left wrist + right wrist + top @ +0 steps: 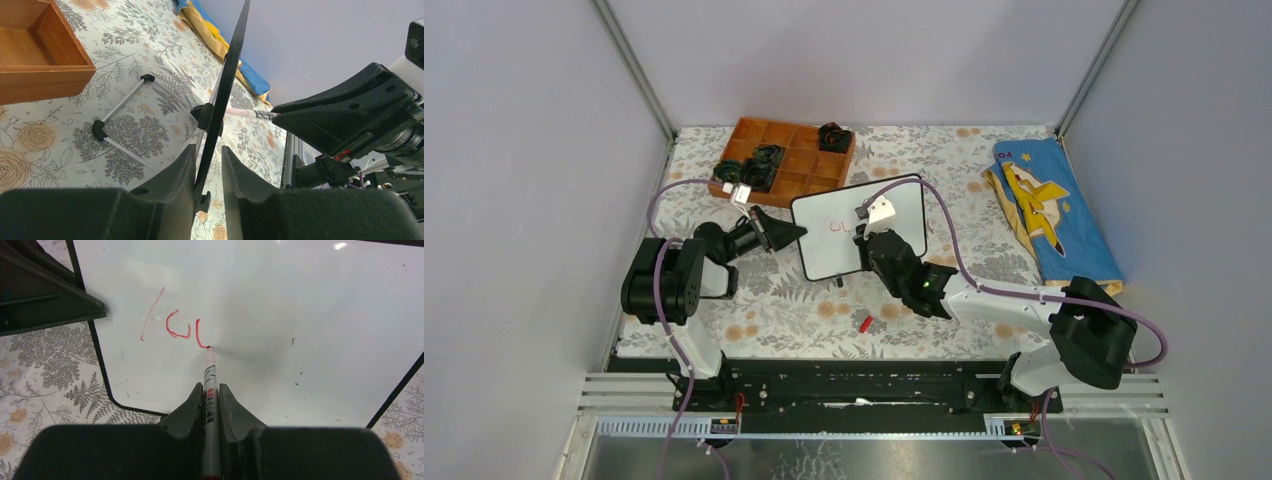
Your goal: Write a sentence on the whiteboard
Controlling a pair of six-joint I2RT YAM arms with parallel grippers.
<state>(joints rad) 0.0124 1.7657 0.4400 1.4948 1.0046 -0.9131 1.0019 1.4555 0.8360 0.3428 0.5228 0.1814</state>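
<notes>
The whiteboard (898, 203) stands tilted on the floral table, propped on its wire stand (120, 107). My left gripper (796, 232) has its jaws closed around the board's black left edge (232, 65); one finger presses it and a thin slit shows at the other. My right gripper (211, 386) is shut on a silver marker (210, 371) whose red tip touches the board (310, 315). The sentence (172, 327) is a few red strokes: a slash, a curl and one hook shape. It shows faintly in the top view (839, 227).
An orange compartment tray (809, 163) with black parts sits behind the board. A blue and yellow cloth (1054, 215) lies at the far right. A small red cap (865, 323) lies on the table in front of the board.
</notes>
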